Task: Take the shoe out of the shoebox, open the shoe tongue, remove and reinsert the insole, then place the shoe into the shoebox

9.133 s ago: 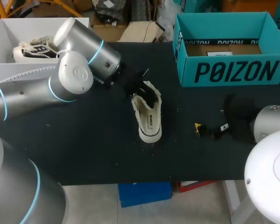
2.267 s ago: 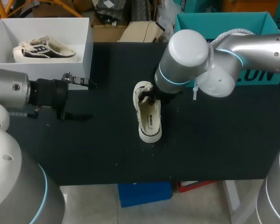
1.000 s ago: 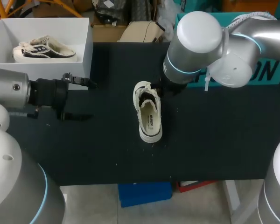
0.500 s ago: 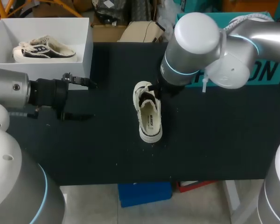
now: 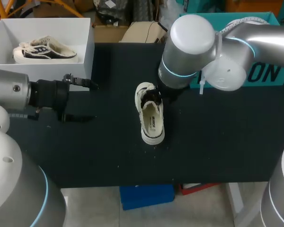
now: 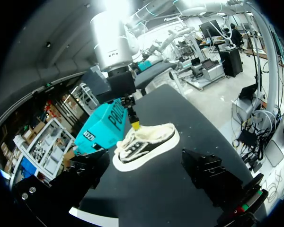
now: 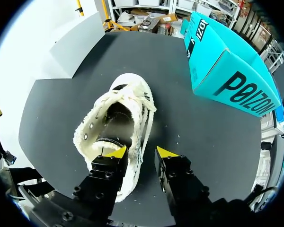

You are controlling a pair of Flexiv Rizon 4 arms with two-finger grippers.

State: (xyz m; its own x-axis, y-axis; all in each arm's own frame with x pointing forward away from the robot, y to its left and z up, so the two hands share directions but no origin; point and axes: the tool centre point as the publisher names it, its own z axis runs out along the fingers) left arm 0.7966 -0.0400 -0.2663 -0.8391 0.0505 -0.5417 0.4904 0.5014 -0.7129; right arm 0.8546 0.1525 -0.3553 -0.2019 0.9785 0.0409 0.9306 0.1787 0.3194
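**Right claw (image 7: 141, 152) straddles the shoe (image 7: 132, 94) rim, unclenched**

The right claw hangs low over the shoe, which stands on its sole near the middle of the black surface (image 5: 203, 142). Seen from the right wrist, one yellow-tipped finger (image 7: 116, 152) sits above the shoe's dark opening, just inside the fuzzy white rim. The other is outside the sidewall, over bare surface. The sidewall runs between them, but a dark gap shows beside the outer finger, so this claw is released and grips nothing (near, yet not pinched).

In the head view the right arm (image 5: 194, 42) comes in from the right and passes in front of the teal shoebox (image 5: 272, 71). It ends over the shoe's far end, and the rest of the shoe lies uncovered toward the near edge. The shoebox stands at the far right of the surface, apart from the shoe.

The left claw (image 5: 92, 101) is over the left side of the surface, spread wide with nothing between its fingers, well apart from the shoe. From the left wrist the shoe shows side-on ahead of it, laces visible, with a yellow tip of the right claw at its upper edge. A white box (image 5: 87, 47) at the far left holds a second shoe (image 5: 45, 51).
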